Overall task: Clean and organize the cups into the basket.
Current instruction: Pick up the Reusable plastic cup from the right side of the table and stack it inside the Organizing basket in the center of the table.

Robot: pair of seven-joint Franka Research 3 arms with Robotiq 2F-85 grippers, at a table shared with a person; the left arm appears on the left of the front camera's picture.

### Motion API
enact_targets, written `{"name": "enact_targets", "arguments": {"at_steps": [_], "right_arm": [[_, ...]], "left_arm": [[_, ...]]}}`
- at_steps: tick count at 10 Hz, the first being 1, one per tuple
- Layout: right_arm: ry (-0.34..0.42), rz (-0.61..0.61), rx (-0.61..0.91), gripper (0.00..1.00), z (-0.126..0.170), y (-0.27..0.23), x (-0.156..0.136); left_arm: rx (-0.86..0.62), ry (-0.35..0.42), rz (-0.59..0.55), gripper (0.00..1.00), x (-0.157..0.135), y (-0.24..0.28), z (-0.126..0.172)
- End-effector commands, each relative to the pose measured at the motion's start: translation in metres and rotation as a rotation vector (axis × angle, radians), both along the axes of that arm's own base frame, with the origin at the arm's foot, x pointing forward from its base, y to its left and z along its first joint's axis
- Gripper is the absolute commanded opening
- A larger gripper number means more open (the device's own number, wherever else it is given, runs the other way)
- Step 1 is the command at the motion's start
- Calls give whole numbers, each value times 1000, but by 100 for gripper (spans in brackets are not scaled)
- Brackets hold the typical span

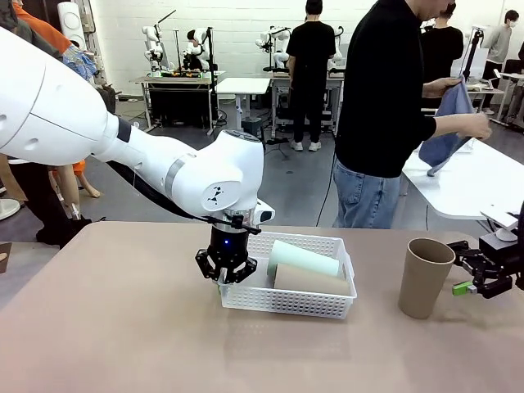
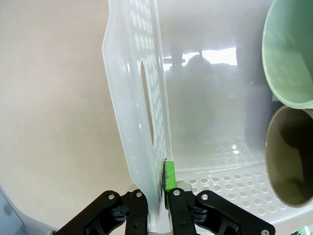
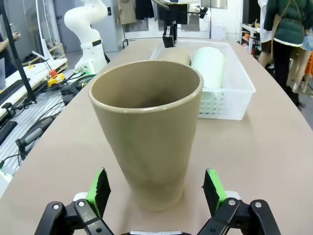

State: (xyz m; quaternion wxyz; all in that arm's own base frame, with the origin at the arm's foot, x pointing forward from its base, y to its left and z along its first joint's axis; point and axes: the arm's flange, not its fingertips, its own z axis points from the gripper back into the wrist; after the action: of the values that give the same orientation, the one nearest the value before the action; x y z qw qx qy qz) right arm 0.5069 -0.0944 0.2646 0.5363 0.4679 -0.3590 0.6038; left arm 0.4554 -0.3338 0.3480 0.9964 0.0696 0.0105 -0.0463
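Tan tumbler [image 3: 146,132] stands upright just ahead of the jaws of the right gripper [image 3: 156,191], which are spread wide. The green pads [image 3: 100,190] are still short of its body, not touching it. It sits on the table [image 1: 123,327] at the right, well apart from the basket [image 1: 286,307].

The left gripper [image 2: 157,188] has its jaws pinched shut on the basket's left end wall, near the front corner and just beside the handle cut-out [image 2: 146,105]. Inside, a mint-green cup [image 1: 303,258] and a tan cup [image 1: 307,281] lie on their sides, touching, with the mint one farther away. Both mouths face the left end. The floor at that left end looks free.

The step in hand appears to be taking the upright tumbler while the left arm steadies the basket. To do it well:
- Centre the pads so both meet the wall together.
- Close around the middle of the body rather than at the very base, since the taper could let it squirt out.
- Lift it straight up before crossing over.
- Clear the basket rim, then tip the tumbler onto its side over the free left end.
- Stay away from the left gripper clamped there.
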Motion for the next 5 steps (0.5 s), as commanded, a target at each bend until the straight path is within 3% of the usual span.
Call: {"name": "enact_targets", "arguments": {"at_steps": [1,5], "right_arm": [[-27,43,5,100,-6,7,9],[17,89,-20,100,-20,33,15]], "left_arm": [[10,8,-8,0,-3,0,-5],[10,8,-8,0,-3,0,-5]]}}
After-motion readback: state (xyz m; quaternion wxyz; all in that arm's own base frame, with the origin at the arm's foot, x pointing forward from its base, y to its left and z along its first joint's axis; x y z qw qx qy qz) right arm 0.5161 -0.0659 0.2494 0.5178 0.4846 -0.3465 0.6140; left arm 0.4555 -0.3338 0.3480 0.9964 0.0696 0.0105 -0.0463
